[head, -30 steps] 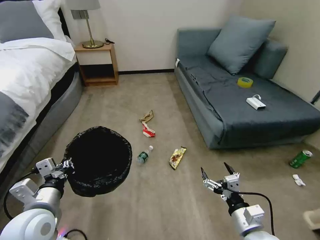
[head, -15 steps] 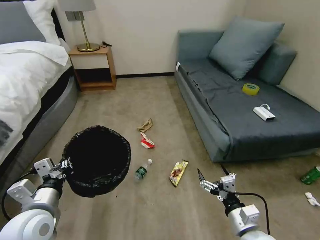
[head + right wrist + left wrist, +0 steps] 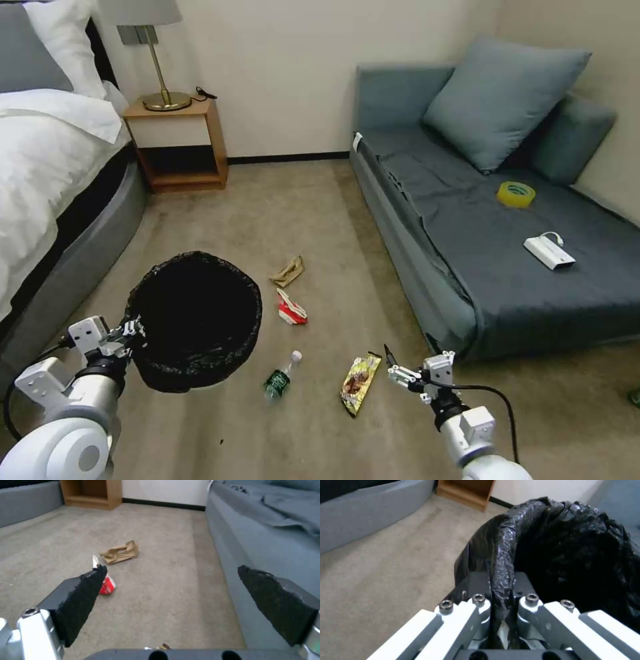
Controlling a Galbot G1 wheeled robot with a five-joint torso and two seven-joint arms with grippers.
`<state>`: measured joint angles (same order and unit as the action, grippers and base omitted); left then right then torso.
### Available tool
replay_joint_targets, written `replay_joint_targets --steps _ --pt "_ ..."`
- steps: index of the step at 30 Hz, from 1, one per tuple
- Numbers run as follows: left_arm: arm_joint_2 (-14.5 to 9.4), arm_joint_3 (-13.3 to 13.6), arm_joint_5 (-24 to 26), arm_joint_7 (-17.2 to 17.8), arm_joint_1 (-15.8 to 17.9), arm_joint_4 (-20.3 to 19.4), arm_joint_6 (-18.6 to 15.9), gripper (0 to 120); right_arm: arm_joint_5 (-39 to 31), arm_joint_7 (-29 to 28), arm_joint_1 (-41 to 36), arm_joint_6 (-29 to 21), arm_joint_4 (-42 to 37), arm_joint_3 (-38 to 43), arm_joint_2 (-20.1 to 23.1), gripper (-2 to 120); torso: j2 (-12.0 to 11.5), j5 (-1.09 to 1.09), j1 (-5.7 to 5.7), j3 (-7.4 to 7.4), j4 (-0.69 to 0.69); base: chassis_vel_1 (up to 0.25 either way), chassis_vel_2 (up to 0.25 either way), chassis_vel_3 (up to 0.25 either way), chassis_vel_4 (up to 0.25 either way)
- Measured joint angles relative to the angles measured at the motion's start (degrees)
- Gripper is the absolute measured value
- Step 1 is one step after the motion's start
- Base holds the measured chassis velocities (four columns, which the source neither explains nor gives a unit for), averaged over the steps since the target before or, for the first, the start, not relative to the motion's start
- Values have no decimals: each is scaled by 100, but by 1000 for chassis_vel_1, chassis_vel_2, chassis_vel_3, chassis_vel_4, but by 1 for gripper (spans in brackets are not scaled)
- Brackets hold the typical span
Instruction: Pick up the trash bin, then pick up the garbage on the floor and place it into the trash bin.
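Observation:
The trash bin (image 3: 193, 320), lined with a crinkled black bag, hangs above the carpet at lower left. My left gripper (image 3: 133, 330) is shut on its rim; the left wrist view shows the trash bin's bag (image 3: 573, 555) pinched in the left gripper (image 3: 501, 600). On the floor lie the garbage pieces: a tan paper scrap (image 3: 288, 271), a red-and-white carton (image 3: 291, 309), a clear bottle (image 3: 280, 377) and a gold-brown wrapper (image 3: 359, 383). My right gripper (image 3: 408, 352) is open just right of the wrapper. The right wrist view shows the open right gripper (image 3: 171, 571) facing the paper scrap (image 3: 120, 552) and the carton (image 3: 106, 585).
A grey sofa (image 3: 427, 293) stands close on the right, with a yellow tape roll (image 3: 515, 194) and a white box (image 3: 549, 252) on its seat. A bed (image 3: 47, 167) runs along the left, and a wooden nightstand (image 3: 177, 143) with a lamp stands at the back wall.
The whole picture has shifted as the camera moved; the litter lies nearer now. My right gripper sits lower and further left, close beside the wrapper. The left still holds the bin.

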<state>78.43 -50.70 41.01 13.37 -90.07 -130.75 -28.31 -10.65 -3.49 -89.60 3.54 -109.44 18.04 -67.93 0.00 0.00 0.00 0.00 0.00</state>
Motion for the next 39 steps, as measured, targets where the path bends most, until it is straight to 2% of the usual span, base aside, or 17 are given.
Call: replay_joint_targets --steps 4,6,8,10,11,13,14,16,17,23,31,39 --pt "-98 49 -38 -31 -12 5 2 5 -548 -68 406 -198 342 -433 213 100 0 0 -1 -1 0 0 0 0 0" --pt "-191 58 -44 -87 -18 48 22 5 -1397 -173 777 -623 633 -887 486 100 0 3 -1 -1 0 0 0 0 0" --pt "-215 58 -46 -110 -18 72 31 5 -1655 -195 900 -757 731 -999 571 100 0 2 -1 -1 0 0 0 0 0" --pt "-267 53 -54 -167 -18 167 61 5 -2362 -212 1237 -1238 985 -1290 779 100 0 0 0 -1 0 0 0 0 0" --pt "-267 53 -54 -167 -18 167 61 5 -2362 -212 1237 -1238 985 -1290 779 100 0 0 0 -1 0 0 0 0 0" --pt "-291 49 -81 -227 -10 290 111 5 -3351 -212 1693 -1844 1328 -1541 913 100 0 -1 0 -1 -1 0 0 0 0" --pt "-291 49 -81 -227 -10 290 111 5 -3351 -212 1693 -1844 1328 -1541 913 100 0 -1 0 -1 -1 0 0 0 0" --pt "-287 45 -96 -288 3 403 149 5 -4243 -40 2273 -2311 1989 -1744 881 100 0 1 0 0 0 0 0 0 0" --pt "-286 43 -97 -305 9 433 157 5 -4391 28 2436 -2378 2187 -1771 848 100 0 2 0 0 0 0 0 0 0" --pt "-332 27 -96 -350 90 587 175 5 -4605 321 3052 -2425 3035 -1928 594 100 0 1 0 0 0 0 0 0 0" --pt "-404 85 -86 -358 197 710 175 5 -4308 785 3493 -2232 4174 -2027 328 100 0 0 0 0 0 0 0 0 0" --pt "-378 134 -155 -423 179 736 175 5 -4159 1055 3549 -2096 4652 -1974 111 100 0 0 0 0 0 0 0 0 0"
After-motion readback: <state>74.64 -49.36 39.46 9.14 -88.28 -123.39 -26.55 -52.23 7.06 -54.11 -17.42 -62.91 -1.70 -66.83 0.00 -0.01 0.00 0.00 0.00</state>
